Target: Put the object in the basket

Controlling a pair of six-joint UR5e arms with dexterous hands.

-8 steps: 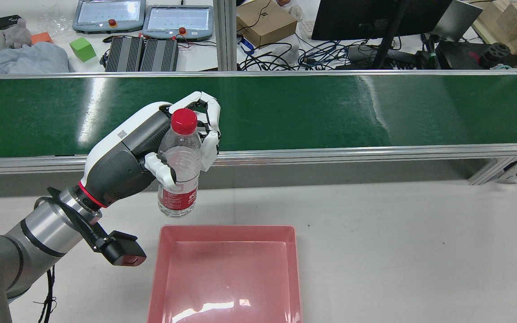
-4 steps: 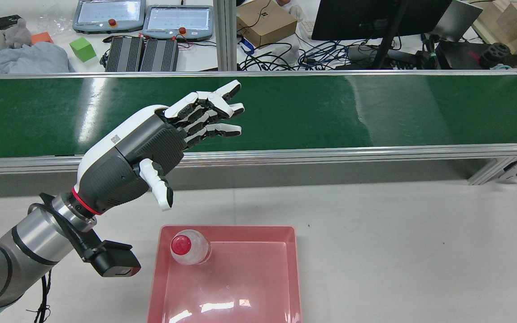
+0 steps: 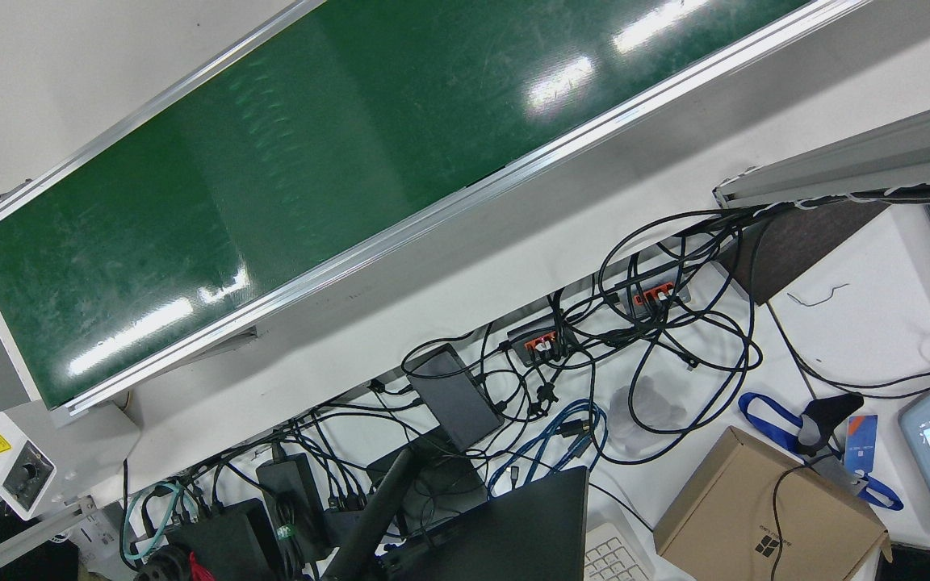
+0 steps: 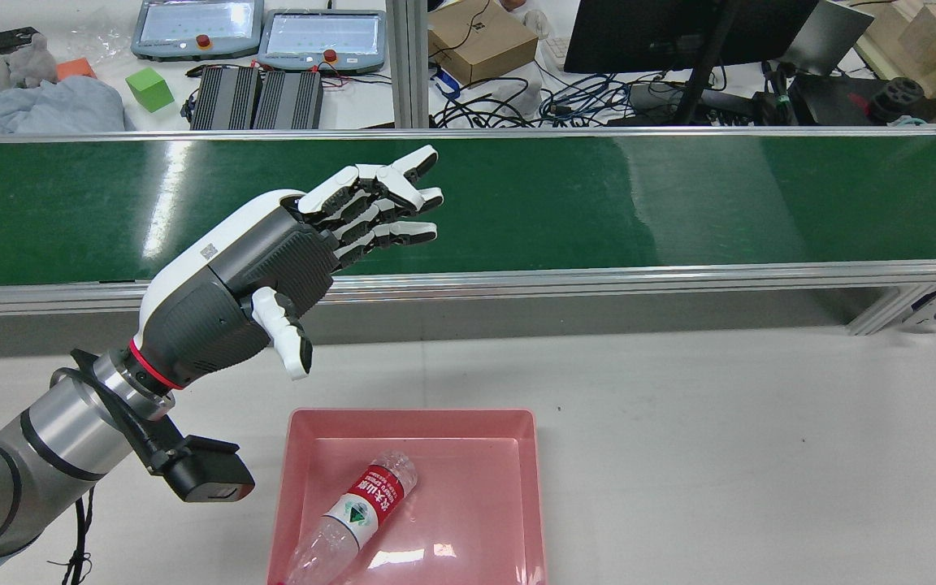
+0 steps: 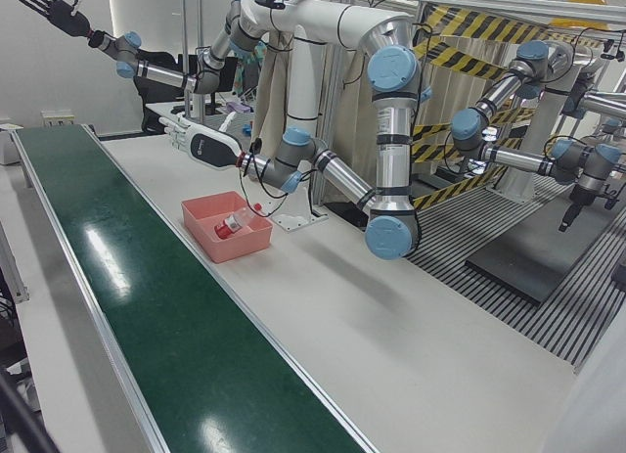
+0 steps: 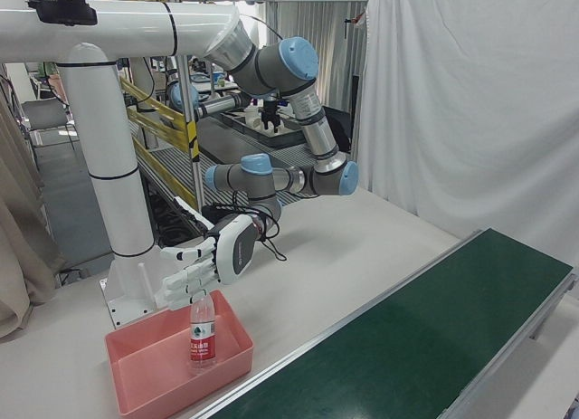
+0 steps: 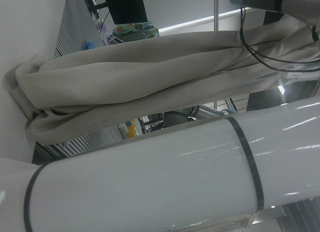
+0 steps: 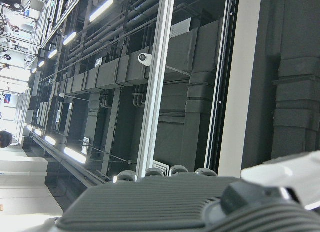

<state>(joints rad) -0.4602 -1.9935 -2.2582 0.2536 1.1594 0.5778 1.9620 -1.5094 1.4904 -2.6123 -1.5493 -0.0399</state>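
Note:
A clear water bottle (image 4: 362, 504) with a red label lies on its side in the pink basket (image 4: 411, 415), neck toward the near edge. In the right-front view the bottle (image 6: 202, 333) shows upright in the basket (image 6: 136, 376). My left hand (image 4: 273, 268) hangs open above the table just beyond the basket's far left corner, fingers stretched toward the belt and holding nothing. It is also in the left-front view as the left hand (image 5: 201, 140) above the basket (image 5: 210, 234). My right hand (image 5: 44, 5) is raised high, fingers spread.
The green conveyor belt (image 4: 598, 195) runs across behind the basket, with its metal rail (image 4: 598, 280) at the table's far side. White table (image 4: 720, 455) lies to the basket's right. Pendants, cables and boxes sit beyond the belt (image 3: 271, 161).
One second ago my left hand held the bottle above the basket's far edge. It opened, the bottle dropped upright into the far left corner, then toppled onto its side.

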